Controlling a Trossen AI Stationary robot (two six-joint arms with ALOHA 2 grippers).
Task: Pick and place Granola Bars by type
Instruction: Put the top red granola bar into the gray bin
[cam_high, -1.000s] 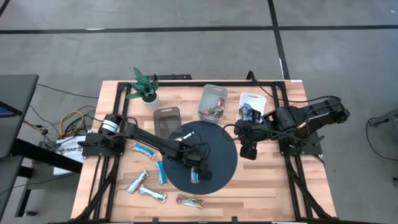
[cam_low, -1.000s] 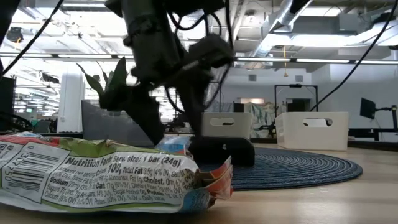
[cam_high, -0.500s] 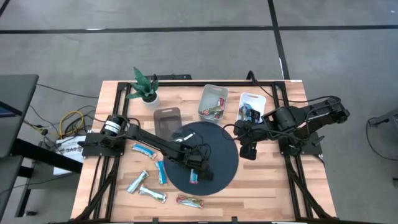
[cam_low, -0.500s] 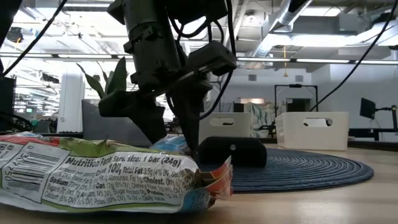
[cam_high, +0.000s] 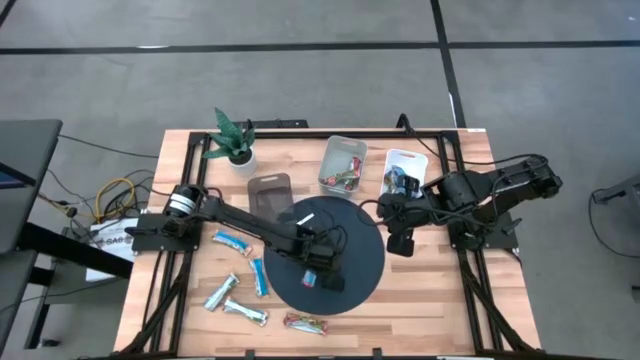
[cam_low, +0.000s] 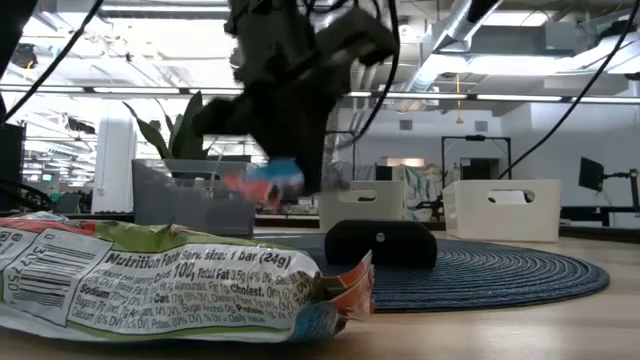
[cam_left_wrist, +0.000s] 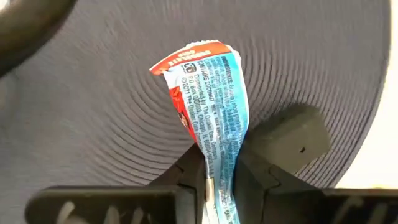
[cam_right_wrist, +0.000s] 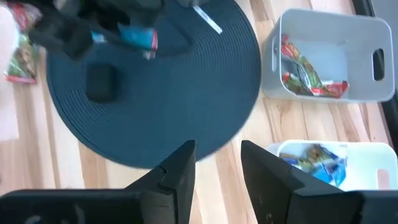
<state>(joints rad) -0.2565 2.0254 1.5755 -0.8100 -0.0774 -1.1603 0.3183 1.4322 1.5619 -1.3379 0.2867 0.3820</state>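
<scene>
The left wrist view is showing the grip: the left gripper (cam_left_wrist: 217, 180) is pinching a blue bar (cam_left_wrist: 211, 99) between closed fingers, lifted above the mat (cam_high: 365, 250). The right gripper (cam_right_wrist: 214, 162) is waiting open beside the bins (cam_high: 345, 160).

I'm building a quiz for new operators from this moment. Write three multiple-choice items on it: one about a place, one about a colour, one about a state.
1. Where is the left hand?
A. Over the round dark mat
B. Over the potted plant
C. Off the table

2. What colour is most of the wrapper of the bar it holds?
A. Yellow
B. Blue
C. Black

3. How is that bar?
A. Lying flat on the mat
B. Inside a bin
C. Pinched and lifted clear of the mat

Key: 1 A, the high view shows it above the mat. 2 B, the left wrist view shows blue with a red end. 3 C, the low view shows it hanging above the mat's surface.
</scene>
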